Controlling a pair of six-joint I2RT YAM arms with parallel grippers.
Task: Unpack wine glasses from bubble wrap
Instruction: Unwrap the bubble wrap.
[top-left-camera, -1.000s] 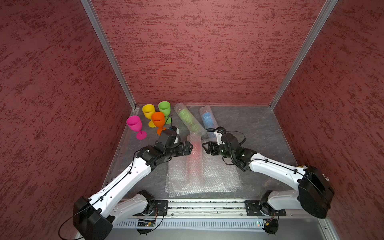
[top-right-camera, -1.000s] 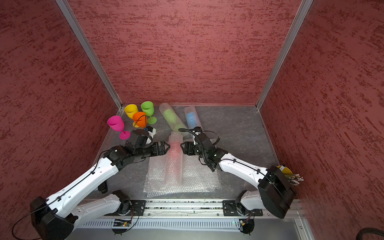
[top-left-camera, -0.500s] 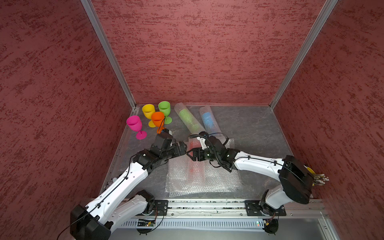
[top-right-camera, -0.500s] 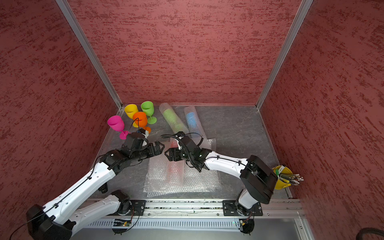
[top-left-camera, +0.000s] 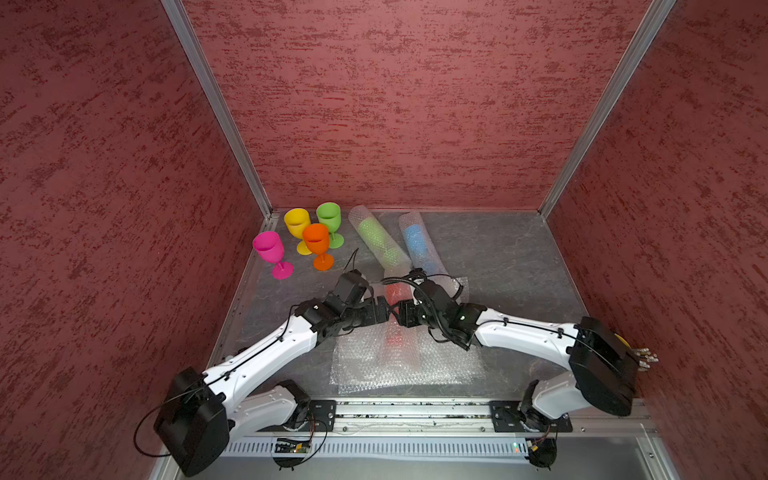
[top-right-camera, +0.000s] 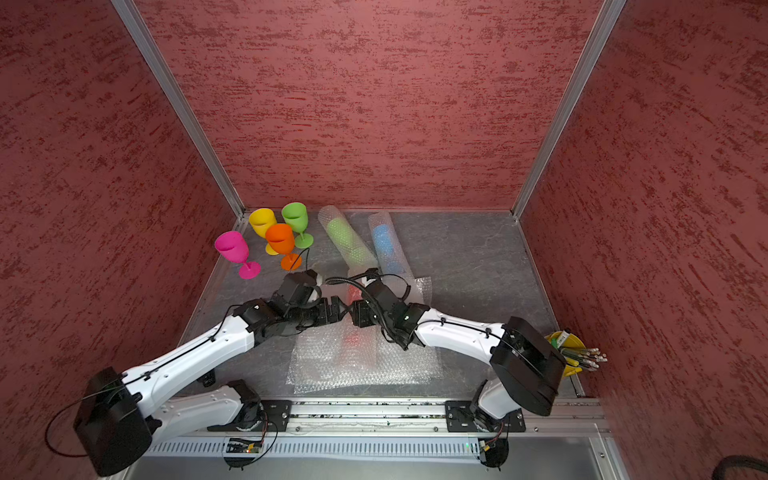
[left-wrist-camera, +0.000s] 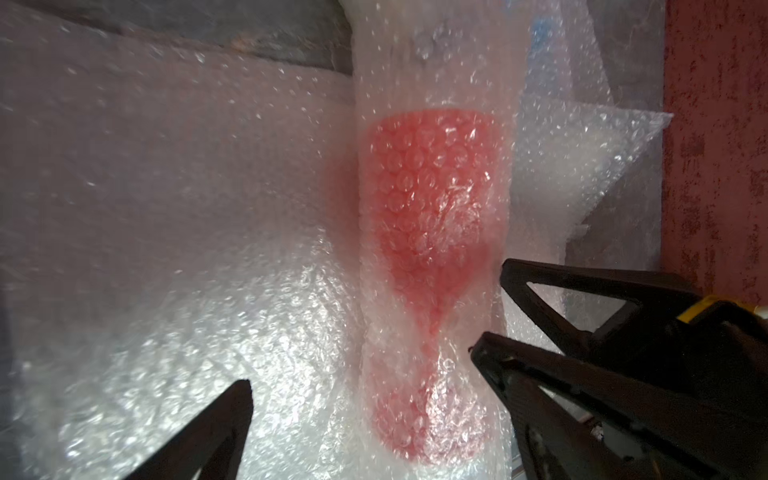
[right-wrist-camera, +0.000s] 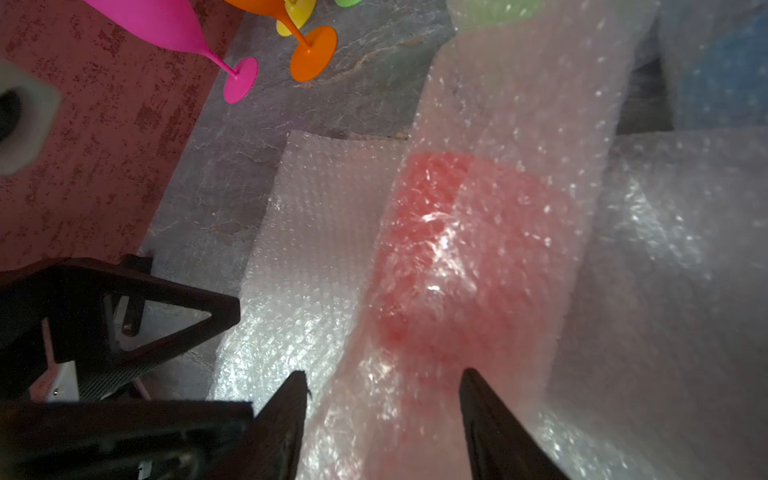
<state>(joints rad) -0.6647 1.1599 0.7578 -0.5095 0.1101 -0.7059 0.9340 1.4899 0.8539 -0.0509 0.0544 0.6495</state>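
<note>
In both top views, 4 unwrapped wine glasses stand upright in the far left corner of the bench (top-left-camera: 498, 257): the pink glass (top-left-camera: 268, 249), yellow glass (top-left-camera: 297, 222), orange glass (top-left-camera: 316, 239) and green glass (top-left-camera: 329, 216). I judge they are parked there to keep the middle free. At the back, 2 tubes of bubble wrap lie on their sides, side by side, the green roll (top-left-camera: 376, 239) and the blue roll (top-left-camera: 417, 245). Each holds 1 glass and is not yet opened. A 3rd, the red roll (top-left-camera: 392, 338), lies across the flat sheets (top-left-camera: 436, 365) in the middle, probably because both arms reach it there. The sheets overlap too much to count. The left end effector (top-left-camera: 384, 316) and the right end effector (top-left-camera: 399, 311) meet over its middle. In a top view, 1 yellow bucket (top-right-camera: 567, 345) of pencils sits beside the right arm.

In the left wrist view, the red glass (left-wrist-camera: 432, 199) shows through the wrap, bowl far, foot near. The left end effector is spread wide and holds nothing. 1 of its fingers hangs over the flat sheet beside the roll, likely poised to catch a loose edge.

In the right wrist view, the right end effector's 2 fingers (right-wrist-camera: 286, 419) stand part-way apart over one side of the roll at the stem, where the glass narrows and is easiest to pinch. Whether they grip it, I cannot tell.
</note>
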